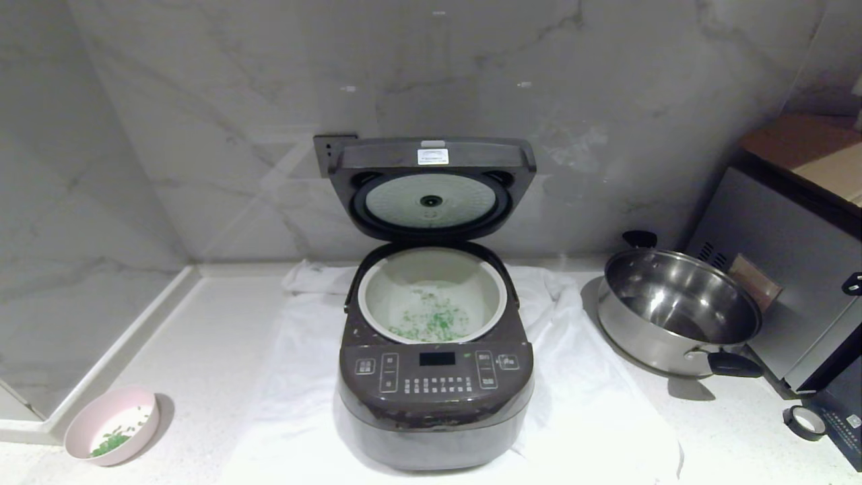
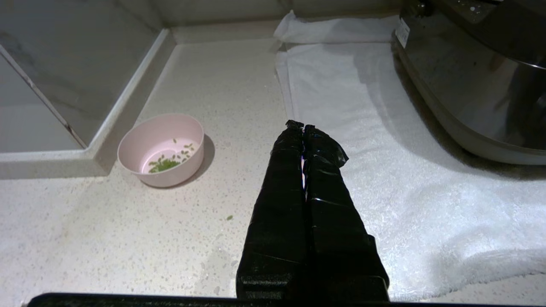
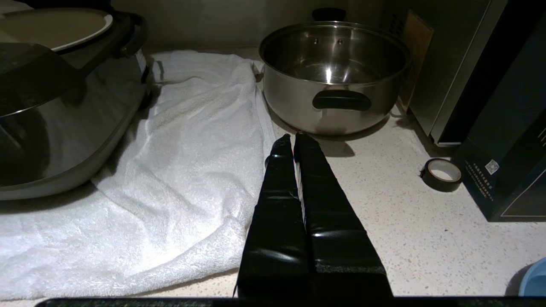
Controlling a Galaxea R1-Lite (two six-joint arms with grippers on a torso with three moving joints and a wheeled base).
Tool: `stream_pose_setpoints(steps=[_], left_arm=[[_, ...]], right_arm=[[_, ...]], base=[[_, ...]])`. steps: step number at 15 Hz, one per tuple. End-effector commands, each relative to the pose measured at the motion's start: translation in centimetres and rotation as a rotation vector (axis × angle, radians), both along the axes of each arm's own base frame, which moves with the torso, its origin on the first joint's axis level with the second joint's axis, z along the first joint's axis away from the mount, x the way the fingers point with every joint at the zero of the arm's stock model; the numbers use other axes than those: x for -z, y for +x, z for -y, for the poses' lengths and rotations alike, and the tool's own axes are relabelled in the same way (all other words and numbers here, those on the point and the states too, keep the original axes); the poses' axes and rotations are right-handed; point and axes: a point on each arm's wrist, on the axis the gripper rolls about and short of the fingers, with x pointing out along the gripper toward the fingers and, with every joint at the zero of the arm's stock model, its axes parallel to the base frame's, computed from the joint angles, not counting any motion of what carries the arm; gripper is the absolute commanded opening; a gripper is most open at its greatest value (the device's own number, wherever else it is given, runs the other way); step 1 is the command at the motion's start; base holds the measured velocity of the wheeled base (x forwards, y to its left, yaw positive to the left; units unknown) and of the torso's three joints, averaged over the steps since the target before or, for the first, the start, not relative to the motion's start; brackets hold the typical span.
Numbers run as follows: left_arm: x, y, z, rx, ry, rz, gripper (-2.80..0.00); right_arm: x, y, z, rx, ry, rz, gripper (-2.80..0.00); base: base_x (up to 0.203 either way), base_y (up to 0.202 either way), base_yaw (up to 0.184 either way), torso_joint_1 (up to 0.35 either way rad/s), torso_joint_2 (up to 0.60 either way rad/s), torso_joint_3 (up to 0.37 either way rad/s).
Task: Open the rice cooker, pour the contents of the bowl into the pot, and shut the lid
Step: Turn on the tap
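The rice cooker (image 1: 434,397) stands mid-counter on a white towel, its lid (image 1: 431,192) swung up against the wall. Green bits (image 1: 431,323) lie scattered in the white pot (image 1: 377,296). The pink bowl (image 1: 111,424) sits upright at the near left by the wall ledge, a few green bits (image 2: 164,164) still in it. My left gripper (image 2: 303,127) is shut and empty, high over the counter to the right of the bowl (image 2: 161,149) and left of the cooker (image 2: 469,85). My right gripper (image 3: 292,137) is shut and empty, on the cooker's right, pointing at the steel pan.
A steel pan (image 1: 677,313) with black handles stands right of the cooker, beside a grey appliance (image 1: 781,269). A tape roll (image 1: 805,422) and a dark box (image 3: 507,140) lie at the near right. One loose green bit (image 2: 229,217) rests on the counter. White towel (image 2: 384,149) spreads under the cooker.
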Motion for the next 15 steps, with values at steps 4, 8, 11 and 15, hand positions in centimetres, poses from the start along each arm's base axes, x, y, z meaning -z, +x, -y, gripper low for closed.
stream_pose_setpoints(steps=[4, 8, 11, 15], left_arm=[[0.32, 0.13, 0.00, -0.001, 0.004, 0.004, -2.80], [0.31, 0.13, 0.00, -0.001, 0.002, 0.005, -2.80], [0.32, 0.13, 0.00, -0.001, 0.001, 0.004, -2.80], [0.29, 0.12, 0.00, 0.001, 0.007, 0.005, -2.80]], right_arm=[[-0.01, 0.00, 0.00, 0.001, 0.004, 0.001, -2.80], [-0.01, 0.00, 0.00, 0.001, 0.004, 0.001, -2.80], [-0.01, 0.00, 0.00, 0.001, 0.004, 0.001, -2.80], [0.00, -0.01, 0.00, 0.001, -0.001, 0.002, -2.80]], base=[[-0.017, 0.000, -0.001, 0.003, 0.00, 0.001], [-0.184, 0.000, -0.001, -0.003, 0.00, 0.001], [-0.185, 0.000, -0.002, 0.000, 0.00, 0.004], [-0.023, 0.000, -0.001, -0.002, 0.00, -0.001]])
